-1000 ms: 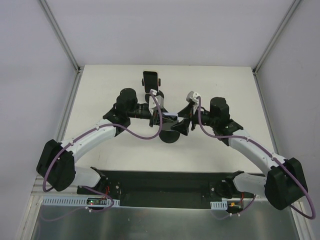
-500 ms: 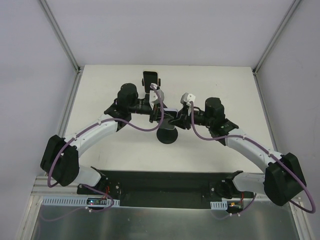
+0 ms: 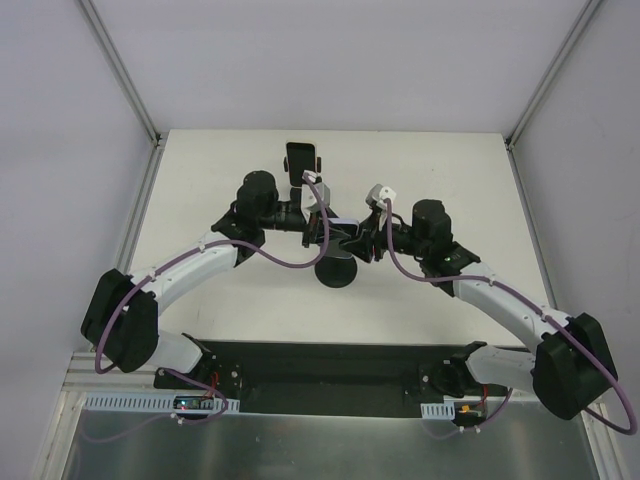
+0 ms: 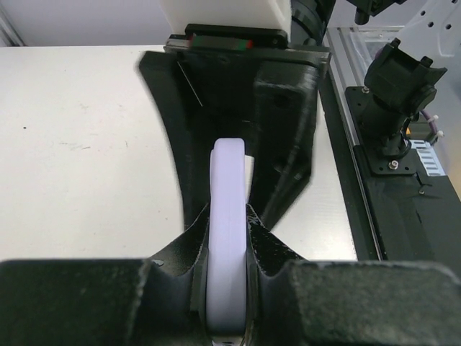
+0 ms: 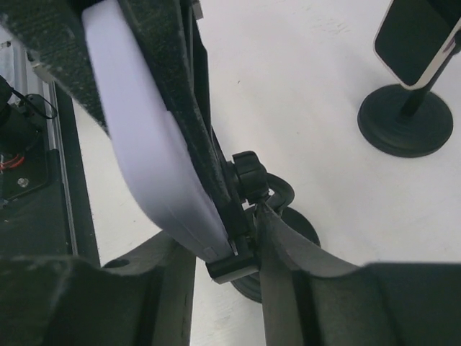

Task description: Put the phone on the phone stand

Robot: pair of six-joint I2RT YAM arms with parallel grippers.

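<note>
Left wrist view gives us the pale lavender phone [image 4: 229,216] edge-on, standing upright, with the left gripper [image 4: 229,249] pinching it: its black fingers [image 4: 189,249] press on both faces. The phone's lower end is cut off behind those fingers. From the top external camera we find the phone [image 3: 341,222] lifted over the middle of the white table [image 3: 450,180], just above the round base of the black phone stand [image 3: 337,272], where the two arms meet.

In the right wrist view the phone [image 5: 148,155] leans against the stand's black clamp and knob [image 5: 248,176]; we cannot tell whether it is seated there. The right gripper [image 5: 220,252] straddles the clamp's lower end, but we cannot tell whether its fingers are closed on anything.

At the far side of the table a second black stand [image 5: 407,126] carries a dark-screened phone [image 5: 414,36], partly cut off by the frame edge. We can read no writing on either phone.
</note>
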